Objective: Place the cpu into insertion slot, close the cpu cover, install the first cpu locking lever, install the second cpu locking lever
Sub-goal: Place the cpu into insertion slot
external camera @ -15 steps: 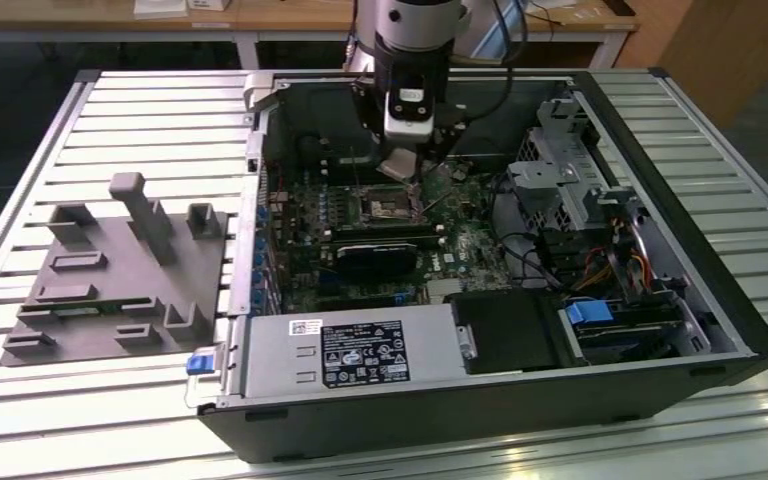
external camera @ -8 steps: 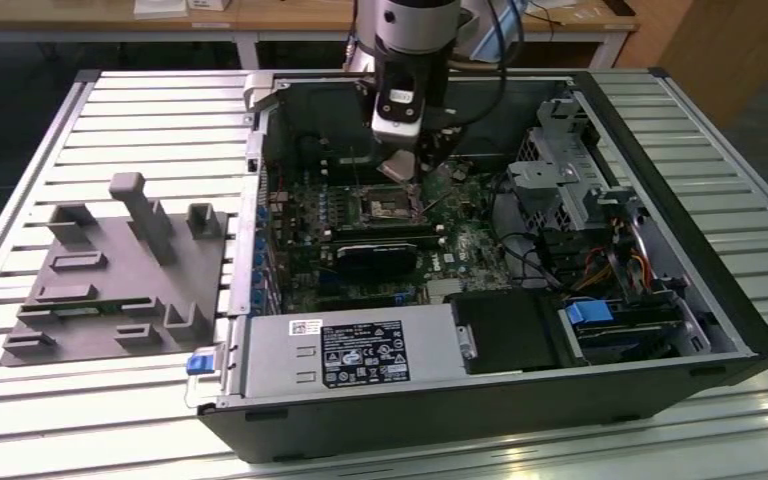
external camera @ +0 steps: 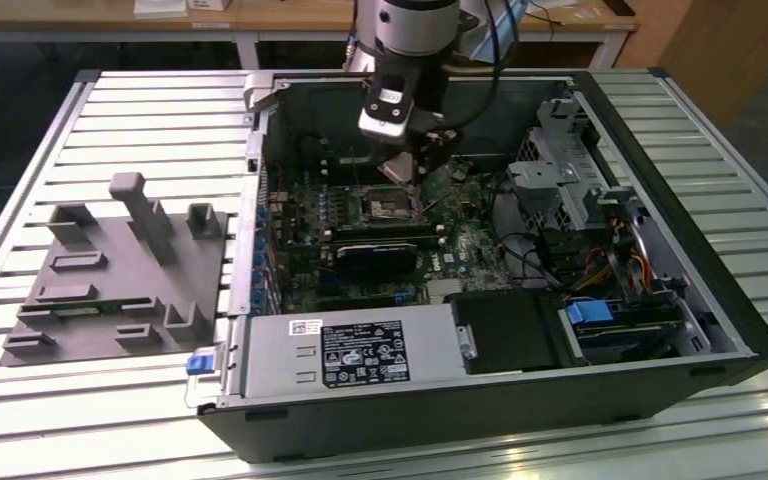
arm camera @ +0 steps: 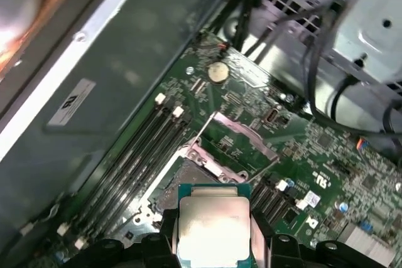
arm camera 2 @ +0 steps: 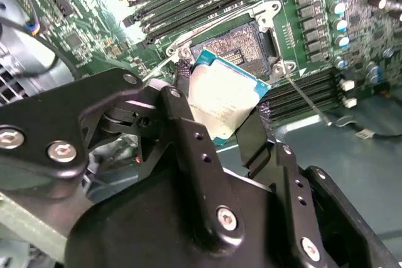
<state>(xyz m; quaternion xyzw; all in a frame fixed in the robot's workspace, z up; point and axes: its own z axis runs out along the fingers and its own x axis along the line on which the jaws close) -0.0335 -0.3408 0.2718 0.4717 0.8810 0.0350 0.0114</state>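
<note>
- The claw [arm camera 2: 217,117] is pinching the cpu [arm camera 2: 221,92] by its opposite edges.
- The cpu is hovering just above the insertion slot [arm camera 2: 242,45], not seated.
- The cpu cover [arm camera: 246,134] is standing open.

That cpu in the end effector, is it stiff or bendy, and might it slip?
The cpu looks like a thin, rigid plate, so probably stiff and light. Its smooth metal top and edge-only grip in the end effector suggest it could slip or tilt.
</note>
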